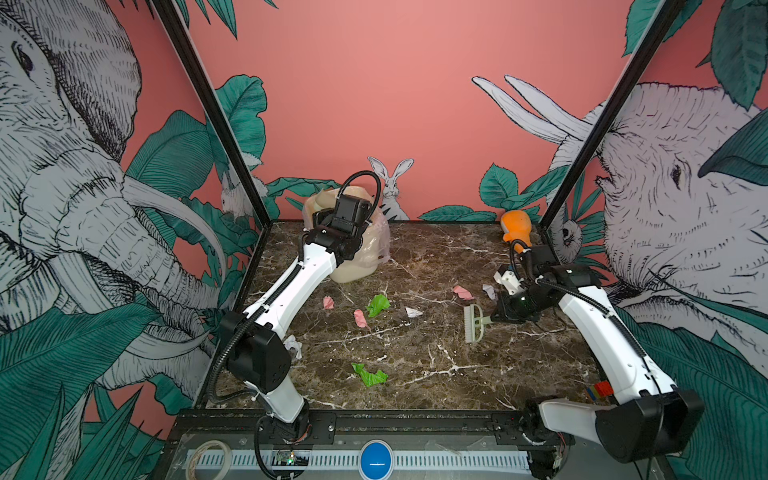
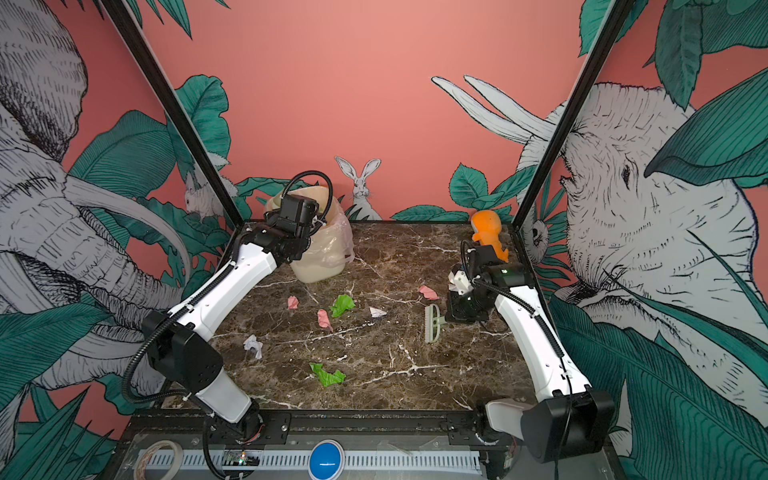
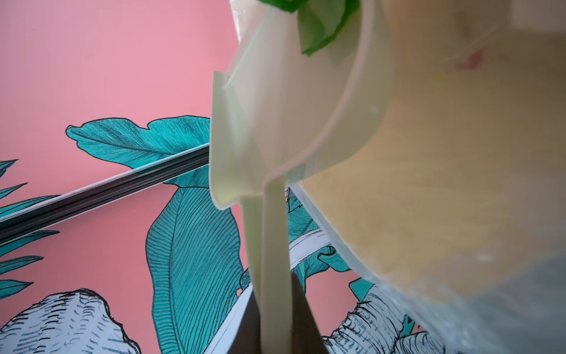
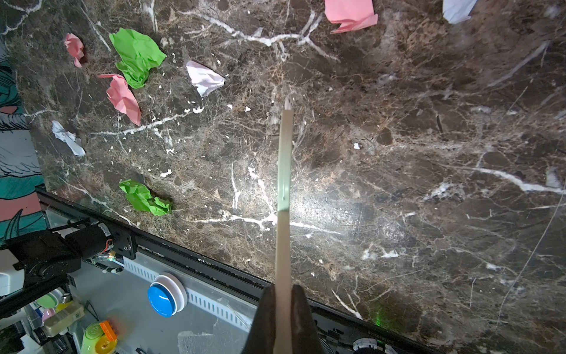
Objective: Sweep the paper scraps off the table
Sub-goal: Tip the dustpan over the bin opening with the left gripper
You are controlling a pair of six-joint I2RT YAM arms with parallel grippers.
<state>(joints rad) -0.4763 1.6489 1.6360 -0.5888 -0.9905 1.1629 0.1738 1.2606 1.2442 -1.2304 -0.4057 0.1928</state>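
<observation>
Several paper scraps lie on the brown marble table (image 1: pixel 415 361): green ones (image 1: pixel 378 305) (image 1: pixel 369 375), pink ones (image 1: pixel 360 319) (image 1: pixel 462 292), white ones (image 1: pixel 413 312) (image 1: pixel 293 345). My left gripper (image 3: pixel 274 306) is shut on the handle of the pale green dustpan (image 3: pixel 275 122), which is raised and tipped at the bin (image 1: pixel 365 257) at the back left. A green scrap (image 3: pixel 318 27) sits in the pan. My right gripper (image 4: pixel 283 291) is shut on the handle of a pale green brush (image 1: pixel 473 323), which is held up above the table at the right.
An orange toy (image 1: pixel 515 228) stands in the back right corner. The bin has a clear plastic liner. Black frame posts rise at both back corners. A blue button (image 1: pixel 376 460) sits below the table's front edge (image 1: pixel 415 415).
</observation>
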